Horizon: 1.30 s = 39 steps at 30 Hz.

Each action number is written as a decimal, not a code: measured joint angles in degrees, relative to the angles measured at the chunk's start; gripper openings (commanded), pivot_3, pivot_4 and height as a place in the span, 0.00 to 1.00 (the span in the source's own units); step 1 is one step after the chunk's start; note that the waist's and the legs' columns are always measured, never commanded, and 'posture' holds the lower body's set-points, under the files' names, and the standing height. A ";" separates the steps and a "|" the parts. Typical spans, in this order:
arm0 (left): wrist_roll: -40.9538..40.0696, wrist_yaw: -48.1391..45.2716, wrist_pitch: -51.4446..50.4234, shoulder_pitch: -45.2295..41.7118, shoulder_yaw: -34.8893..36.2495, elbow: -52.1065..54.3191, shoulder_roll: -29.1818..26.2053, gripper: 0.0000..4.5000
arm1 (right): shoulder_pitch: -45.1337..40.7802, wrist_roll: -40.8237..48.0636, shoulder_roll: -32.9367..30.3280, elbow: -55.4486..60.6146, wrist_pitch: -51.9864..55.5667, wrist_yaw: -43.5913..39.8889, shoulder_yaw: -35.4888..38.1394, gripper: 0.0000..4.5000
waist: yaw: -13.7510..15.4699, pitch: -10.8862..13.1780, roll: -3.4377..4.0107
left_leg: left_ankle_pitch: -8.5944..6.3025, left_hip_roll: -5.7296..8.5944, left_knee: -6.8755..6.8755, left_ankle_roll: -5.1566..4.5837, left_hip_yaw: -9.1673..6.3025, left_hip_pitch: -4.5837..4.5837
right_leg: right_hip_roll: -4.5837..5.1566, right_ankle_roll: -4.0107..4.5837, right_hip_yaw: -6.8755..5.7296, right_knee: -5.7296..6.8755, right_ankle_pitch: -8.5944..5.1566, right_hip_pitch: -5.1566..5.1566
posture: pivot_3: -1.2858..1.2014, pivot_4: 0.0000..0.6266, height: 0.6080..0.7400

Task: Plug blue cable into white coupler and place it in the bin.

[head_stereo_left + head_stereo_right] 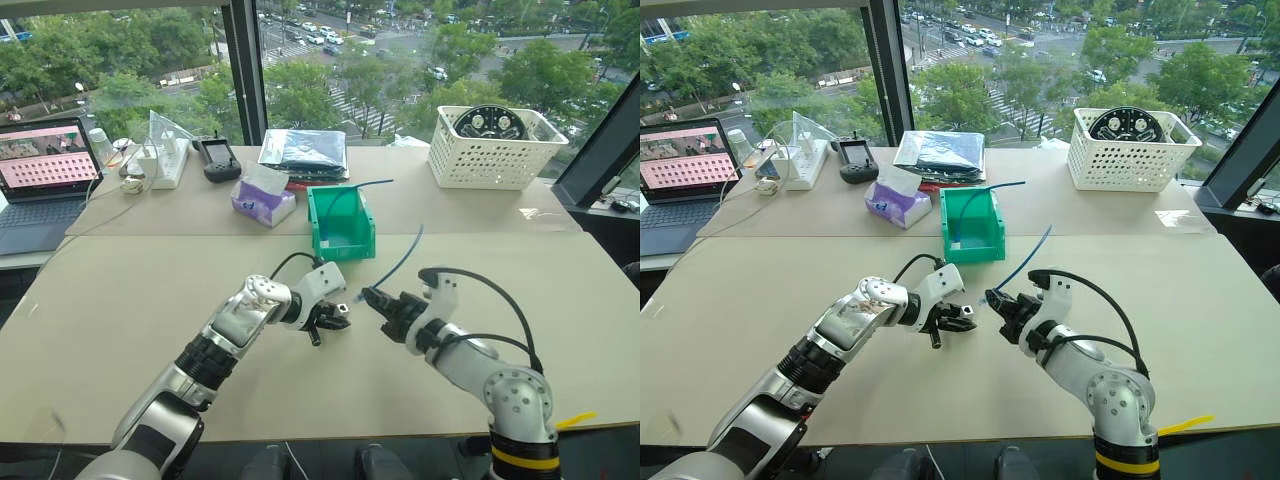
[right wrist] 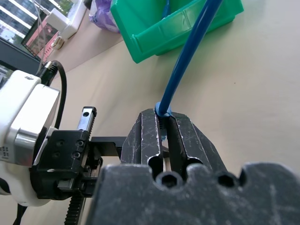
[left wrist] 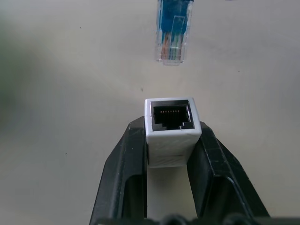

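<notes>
Your left gripper (image 1: 330,322) is closed on the white coupler (image 3: 171,129). Its two black fingers (image 3: 125,164) press the sides of the small block, and the dark socket faces away from the wrist, toward the plug. Your right gripper (image 1: 371,299) is closed on the blue cable (image 1: 402,260) just behind its clear plug (image 3: 174,35). From the grip the cable rises and bends back toward the far side of the table (image 1: 560,300).

You see the two grippers near each other above the table, in front of the green bin (image 1: 341,222). In the left wrist view the plug stands just in front of the socket, with a gap between them; it is not inserted. The plug seems nearly lined up with the socket.

The bin stands on the table behind both grippers. A second, darker cable (image 1: 355,186) hangs out of it over the back wall. Farther back on your right stands a white basket (image 1: 490,150).
</notes>
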<state>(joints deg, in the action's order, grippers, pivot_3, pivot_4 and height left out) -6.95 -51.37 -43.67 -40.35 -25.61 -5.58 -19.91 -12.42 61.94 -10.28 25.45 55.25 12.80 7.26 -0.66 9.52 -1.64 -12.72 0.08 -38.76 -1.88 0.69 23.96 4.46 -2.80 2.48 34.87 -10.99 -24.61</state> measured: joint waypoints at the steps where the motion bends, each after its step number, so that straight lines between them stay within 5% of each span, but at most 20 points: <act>1: 0.00 0.26 -0.38 0.00 0.02 0.17 0.18 0.15 | 0.00 0.00 0.30 0.00 0.00 0.06 -0.12 0.00 | 0.00 0.00 0.00 | 0.00 0.00 0.00 0.00 0.00 0.00 | 0.00 0.00 0.00 0.00 0.00 0.00 | 0.52 0.24 1.00; 39: -0.20 0.80 -5.33 0.80 -0.47 3.70 1.50 0.15 | 1.57 5.63 -1.45 2.89 3.79 6.41 -1.18 0.00 | -0.09 -0.01 0.01 | 0.00 0.00 0.00 0.00 0.00 -0.01 | -0.01 0.02 0.00 0.01 0.01 0.02 | 0.52 0.24 1.00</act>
<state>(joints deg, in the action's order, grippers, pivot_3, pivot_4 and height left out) -7.15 -50.57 -49.00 -39.55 -26.08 -1.88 -18.41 -10.84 67.57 -11.73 28.35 59.04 19.21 6.08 -0.75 9.51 -1.63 -12.72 0.08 -38.76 -1.88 0.68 23.95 4.45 -2.79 2.48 34.88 -10.98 -24.59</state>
